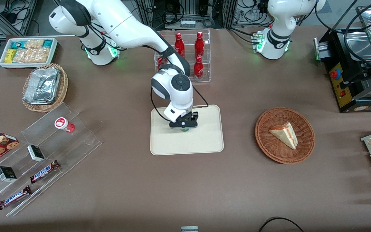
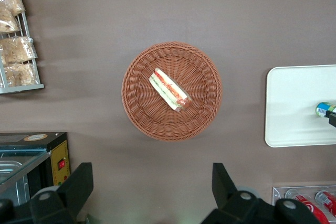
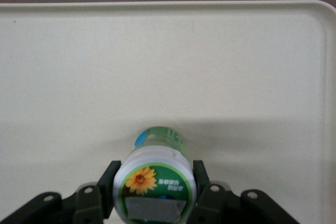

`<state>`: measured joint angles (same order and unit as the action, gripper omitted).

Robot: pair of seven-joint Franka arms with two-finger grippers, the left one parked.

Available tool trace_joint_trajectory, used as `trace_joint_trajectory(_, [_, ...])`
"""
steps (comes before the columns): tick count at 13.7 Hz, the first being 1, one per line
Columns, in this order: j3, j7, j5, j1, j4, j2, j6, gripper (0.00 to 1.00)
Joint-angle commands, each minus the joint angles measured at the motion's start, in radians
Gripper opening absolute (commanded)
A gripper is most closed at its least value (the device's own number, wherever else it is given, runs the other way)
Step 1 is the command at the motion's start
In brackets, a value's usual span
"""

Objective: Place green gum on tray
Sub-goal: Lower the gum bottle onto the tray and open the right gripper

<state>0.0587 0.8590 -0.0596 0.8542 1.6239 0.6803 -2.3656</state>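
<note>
While our gripper [image 3: 155, 195] clamps the green gum [image 3: 156, 174] by its white lid just above the middle of the tray [image 1: 204, 141], we should lower until it rests, then part the jaws.

The gripper [image 1: 184, 126] hangs low over the tray [image 1: 204, 141], apparently on the green gum [image 1: 184, 130].

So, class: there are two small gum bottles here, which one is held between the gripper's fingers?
The green gum, over the tray, with the gripper shut on its white lid. The red gum bottle sits on the clear acrylic rack.
</note>
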Motion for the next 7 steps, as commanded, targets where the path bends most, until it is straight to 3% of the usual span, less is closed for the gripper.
trace_joint_trajectory(1, [0.001, 0.002, -0.009, -0.009, -0.029, 0.018, -0.007, 1.0])
trace_joint_trajectory(7, [0.003, -0.009, -0.008, -0.052, -0.013, -0.099, 0.069, 1.0])
